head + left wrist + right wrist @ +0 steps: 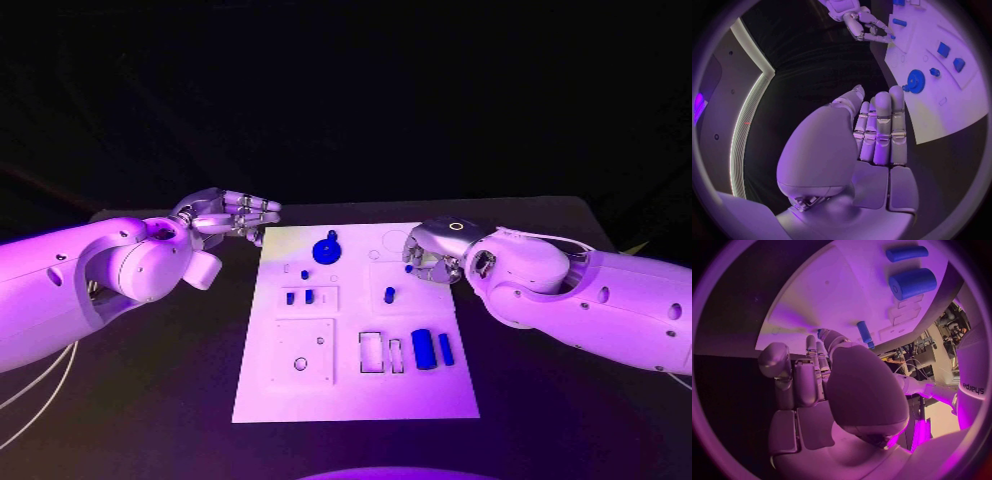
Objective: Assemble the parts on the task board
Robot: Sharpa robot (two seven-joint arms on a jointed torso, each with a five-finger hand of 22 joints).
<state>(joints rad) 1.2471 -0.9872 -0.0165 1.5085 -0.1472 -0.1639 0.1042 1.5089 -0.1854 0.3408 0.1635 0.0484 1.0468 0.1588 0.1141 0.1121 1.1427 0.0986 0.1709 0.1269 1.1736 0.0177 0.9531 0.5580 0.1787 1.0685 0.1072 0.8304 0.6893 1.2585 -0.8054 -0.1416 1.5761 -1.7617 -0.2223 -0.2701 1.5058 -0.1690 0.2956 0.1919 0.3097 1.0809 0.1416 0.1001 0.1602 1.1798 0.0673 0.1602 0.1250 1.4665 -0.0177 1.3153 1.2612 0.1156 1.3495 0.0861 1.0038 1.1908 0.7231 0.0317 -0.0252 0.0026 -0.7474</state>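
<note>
Black table [577, 420], dark room behind. White task board [346, 385] at table centre. Blue gear [327, 248] near board's far edge; blue cylinder [423, 347] and thin bar [446, 348] toward near right corner. Left hand [231, 215] off board's far left corner, fingers straight and together, holding nothing. Right hand [433, 252] over board's right edge; wrist view shows small blue piece [821, 333] at fingertips, grasp unclear.
</note>
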